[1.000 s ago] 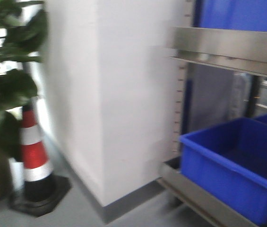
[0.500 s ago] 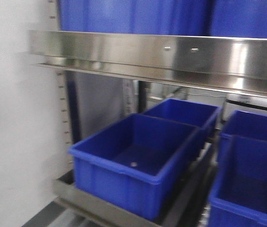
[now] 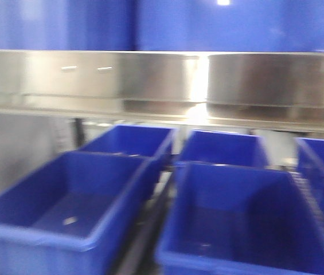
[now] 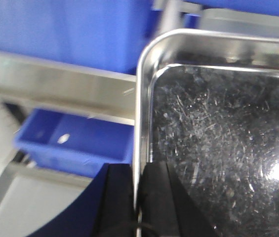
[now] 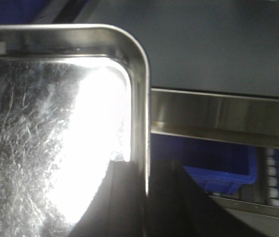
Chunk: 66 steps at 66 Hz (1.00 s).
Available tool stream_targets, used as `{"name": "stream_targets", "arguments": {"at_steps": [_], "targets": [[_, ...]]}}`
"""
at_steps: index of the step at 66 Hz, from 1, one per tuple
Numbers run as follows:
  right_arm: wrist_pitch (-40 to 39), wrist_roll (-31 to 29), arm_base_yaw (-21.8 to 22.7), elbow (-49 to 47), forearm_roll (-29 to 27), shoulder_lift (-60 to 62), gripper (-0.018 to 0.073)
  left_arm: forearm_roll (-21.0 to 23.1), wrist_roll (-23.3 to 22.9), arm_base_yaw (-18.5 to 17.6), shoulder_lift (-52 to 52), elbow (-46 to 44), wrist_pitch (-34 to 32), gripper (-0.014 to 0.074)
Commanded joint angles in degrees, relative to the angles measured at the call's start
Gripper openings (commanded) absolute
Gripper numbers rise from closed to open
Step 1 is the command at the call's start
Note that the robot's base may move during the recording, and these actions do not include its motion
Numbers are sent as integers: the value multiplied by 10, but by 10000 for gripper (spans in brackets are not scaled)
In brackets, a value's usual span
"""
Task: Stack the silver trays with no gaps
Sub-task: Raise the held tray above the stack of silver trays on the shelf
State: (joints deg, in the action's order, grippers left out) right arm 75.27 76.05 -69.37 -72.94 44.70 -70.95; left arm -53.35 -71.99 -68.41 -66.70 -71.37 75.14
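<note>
- The left gripper [image 4: 138,173] is mostly cut off at the bottom of its wrist view. Only two black fingers [image 4: 115,197] show, clamped narrowly on the left rim of a silver tray [image 4: 218,138], one finger outside and one inside.
- The right gripper [image 5: 145,173] is cut off the same way, its dark fingers [image 5: 171,202] pinching the right rim of a silver tray [image 5: 40,138].
- Each wrist view shows one rounded corner and a scratched floor. Glare whites out part of the floor on the right side. I cannot tell whether these are two ends of one tray or two trays.
- The front view is blurred and shows no tray or gripper.
- At least five blue bins [image 3: 64,206] sit on the lower shelf: two near, two far, and one or more cut off at the right edge.
- The near bins stand just beside each other with a narrow dark gap between them.
- One long steel rail [image 3: 150,77] crosses above the bins, with open room under it.
- More blue shows above the rail, too blurred to count.
</note>
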Motion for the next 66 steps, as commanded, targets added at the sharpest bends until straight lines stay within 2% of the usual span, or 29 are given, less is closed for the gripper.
{"name": "stream_targets", "arguments": {"at_steps": [1,66], "targets": [[-217,-1,-10,-8,-1,-3,-23,1,-2,-9,-6,-2,-52,-16],[-218,-1,-10,-8,-1,-3,-23,1,-2,-9,-6,-2,-52,-16]]}}
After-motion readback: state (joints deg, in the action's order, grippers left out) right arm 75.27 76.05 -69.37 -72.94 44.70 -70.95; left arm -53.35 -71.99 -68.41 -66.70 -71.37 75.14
